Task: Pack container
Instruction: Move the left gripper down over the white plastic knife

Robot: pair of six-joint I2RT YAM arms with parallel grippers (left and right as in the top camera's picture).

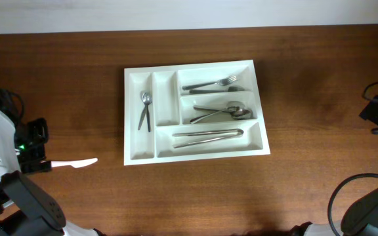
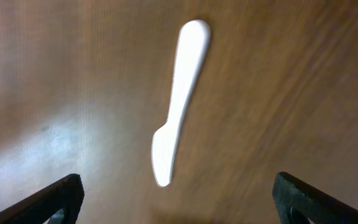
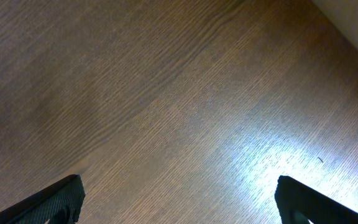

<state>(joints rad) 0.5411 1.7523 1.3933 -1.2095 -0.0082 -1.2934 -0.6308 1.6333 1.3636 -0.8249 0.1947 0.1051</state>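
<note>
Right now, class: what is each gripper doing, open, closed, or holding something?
Left gripper: jaws open, empty, above a white utensil.
Right gripper: jaws open, empty.

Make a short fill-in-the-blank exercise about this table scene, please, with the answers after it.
1. The ____ plastic knife lies on the table, outside the container.
2. The container has ____ compartments.
3. In the overhead view, the forks lie in the ____ long compartment.
4. The right gripper is open and holds ____.

Missing words: white; five; top; nothing.
</note>
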